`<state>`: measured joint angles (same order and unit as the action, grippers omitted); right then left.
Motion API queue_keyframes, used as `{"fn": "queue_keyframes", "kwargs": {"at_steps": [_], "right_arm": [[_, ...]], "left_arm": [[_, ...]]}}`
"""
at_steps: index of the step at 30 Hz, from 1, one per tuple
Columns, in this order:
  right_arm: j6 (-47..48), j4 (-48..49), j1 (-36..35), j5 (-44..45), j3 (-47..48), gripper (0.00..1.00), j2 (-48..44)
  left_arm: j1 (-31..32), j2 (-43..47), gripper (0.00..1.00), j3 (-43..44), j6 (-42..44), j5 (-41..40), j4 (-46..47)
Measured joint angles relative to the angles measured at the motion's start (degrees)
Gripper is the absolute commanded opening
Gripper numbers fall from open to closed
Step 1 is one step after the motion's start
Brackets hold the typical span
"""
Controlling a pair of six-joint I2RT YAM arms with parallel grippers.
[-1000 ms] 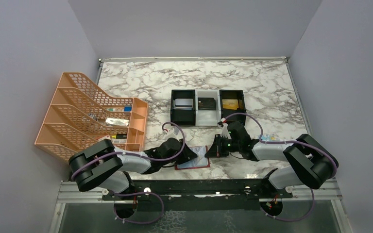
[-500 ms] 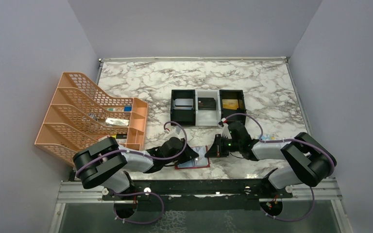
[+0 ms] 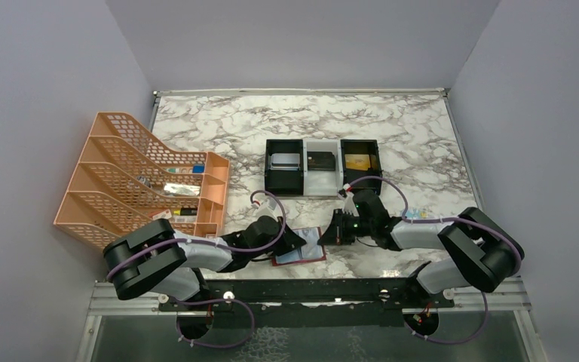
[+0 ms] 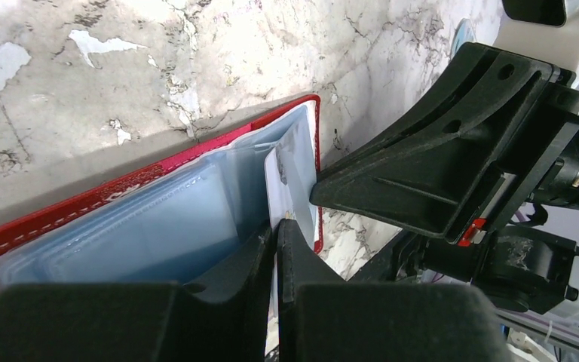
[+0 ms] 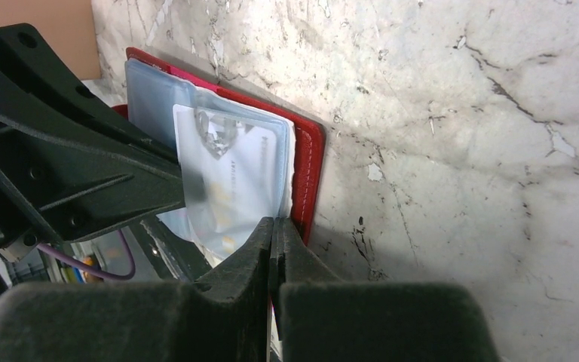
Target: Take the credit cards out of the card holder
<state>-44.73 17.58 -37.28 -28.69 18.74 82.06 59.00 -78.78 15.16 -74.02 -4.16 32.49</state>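
The card holder (image 3: 307, 256) lies open on the marble near the front edge, its red border (image 4: 121, 184) around pale blue panels (image 4: 158, 226). My left gripper (image 3: 300, 240) is shut at the middle of the holder, on a silvery-white card (image 4: 282, 177) that stands up between the panels. The same card (image 5: 237, 170) shows behind a clear sleeve in the right wrist view. My right gripper (image 3: 329, 231) is shut on the holder's red right edge (image 5: 310, 170). Silvery-white (image 3: 284, 161), black (image 3: 320, 160) and gold (image 3: 357, 161) cards lie in the tray.
A black-and-white three-compartment tray (image 3: 323, 185) stands behind the holder. An orange file rack (image 3: 113, 181) with small items stands at the left. A clear light-blue packet (image 3: 418, 213) lies by the right arm. The two grippers nearly touch over the holder.
The left gripper has shifted slightly and the holder's pale blue panel now stands up a little higher. The right gripper has stayed in place.
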Motion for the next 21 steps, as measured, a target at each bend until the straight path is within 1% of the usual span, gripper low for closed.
{"fn": "queue_keyframes", "kwargs": {"at_steps": [9,16,17,21], "right_arm": [[0.1,-3.1,-0.3,2.0,0.0,0.01,-2.3],[0.9,-6.6,-0.3,3.6,0.2,0.01,-4.6],[1.1,-7.4,-0.3,3.9,0.3,0.03,-5.0],[2.0,-10.4,-0.3,4.8,0.9,0.17,-6.6]], "left_arm": [[0.0,0.6,0.00,-0.3,0.2,0.1,-0.1],[0.1,3.5,0.00,-0.4,0.9,0.0,-2.8],[0.1,4.0,0.00,-0.4,1.2,0.0,-3.6],[0.1,5.1,0.00,-0.2,2.2,0.0,-6.2]]}}
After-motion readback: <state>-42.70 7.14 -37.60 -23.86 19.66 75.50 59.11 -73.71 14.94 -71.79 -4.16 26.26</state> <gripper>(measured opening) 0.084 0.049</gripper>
